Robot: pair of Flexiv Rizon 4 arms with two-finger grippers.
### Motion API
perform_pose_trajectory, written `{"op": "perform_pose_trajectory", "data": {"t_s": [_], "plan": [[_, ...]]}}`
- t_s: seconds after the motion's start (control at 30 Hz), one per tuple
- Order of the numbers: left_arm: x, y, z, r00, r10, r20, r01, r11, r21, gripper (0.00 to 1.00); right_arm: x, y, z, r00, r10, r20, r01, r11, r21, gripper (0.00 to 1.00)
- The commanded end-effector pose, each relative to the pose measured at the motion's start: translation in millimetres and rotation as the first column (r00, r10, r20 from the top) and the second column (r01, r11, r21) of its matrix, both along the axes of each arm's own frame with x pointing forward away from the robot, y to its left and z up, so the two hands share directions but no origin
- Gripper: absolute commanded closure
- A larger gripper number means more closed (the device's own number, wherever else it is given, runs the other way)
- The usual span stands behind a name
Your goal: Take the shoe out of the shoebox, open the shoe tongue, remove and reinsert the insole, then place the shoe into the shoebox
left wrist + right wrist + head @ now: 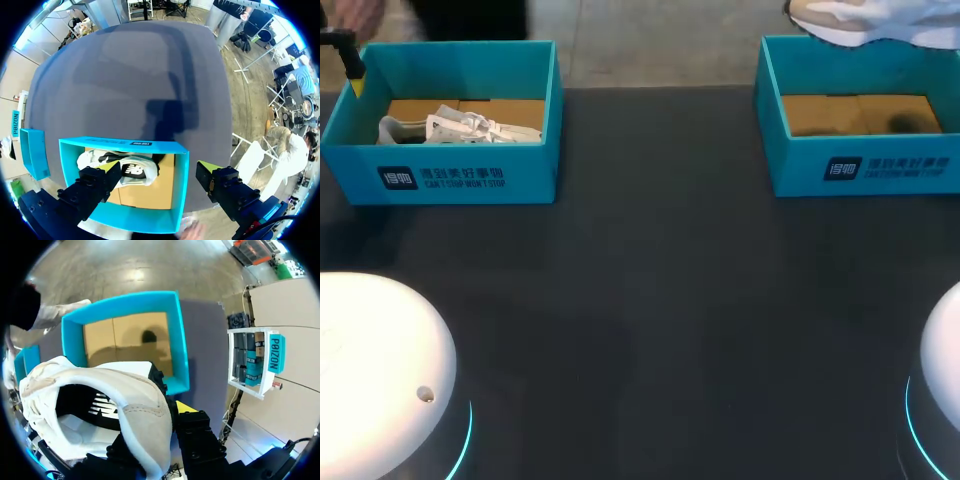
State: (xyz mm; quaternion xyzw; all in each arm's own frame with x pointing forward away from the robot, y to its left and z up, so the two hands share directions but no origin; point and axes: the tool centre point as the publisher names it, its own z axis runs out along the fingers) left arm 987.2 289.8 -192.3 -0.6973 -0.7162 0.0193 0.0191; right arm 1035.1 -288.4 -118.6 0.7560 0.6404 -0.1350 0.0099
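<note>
My head camera sits fixed above and behind me, facing down and forward over the dark table. It stands far enough back to take in the left box and the right box at the far edge. My left wrist camera looks down along my left claw from high over the left box, sharing that box and its white shoe with the head view. My right wrist camera hangs close over the right box, the raised shoe filling its foreground. The head view catches that shoe only at its top edge.
</note>
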Motion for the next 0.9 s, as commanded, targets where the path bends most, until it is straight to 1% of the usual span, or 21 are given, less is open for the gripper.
{"op": "perform_pose_trajectory", "data": {"t_s": [0.03,0.23,0.43,0.6,0.83,0.9], "plan": [[-1.8,0.0,0.1,1.0,0.0,0.004,0.0,1.0,0.002,0.0,-85.7,27.8,13.6,0.975,0.033,0.22,-0.024,0.999,-0.044,1.0],[-1.8,0.0,0.1,1.0,0.0,0.004,0.0,1.0,0.002,0.0,-120.3,50.2,16.4,0.975,0.011,0.223,-0.001,0.999,-0.044,1.0],[-1.8,0.0,0.1,1.0,0.0,0.004,0.0,1.0,0.002,0.0,-150.7,69.9,17.3,0.967,0.015,0.254,-0.003,0.999,-0.047,1.0],[-1.8,0.0,0.1,1.0,0.0,0.004,0.0,1.0,0.002,0.0,-172.3,85.8,16.2,0.959,0.018,0.281,0.001,0.998,-0.068,1.0],[-1.8,0.0,0.1,1.0,0.0,0.004,0.0,1.0,0.002,0.0,-202.2,107.0,6.4,0.963,-0.017,0.268,0.041,0.996,-0.084,1.0],[-1.8,0.0,0.1,1.0,0.0,0.004,0.0,1.0,0.002,0.0,-202.2,107.0,6.4,0.963,-0.017,0.268,0.041,0.996,-0.084,1.0]]}}
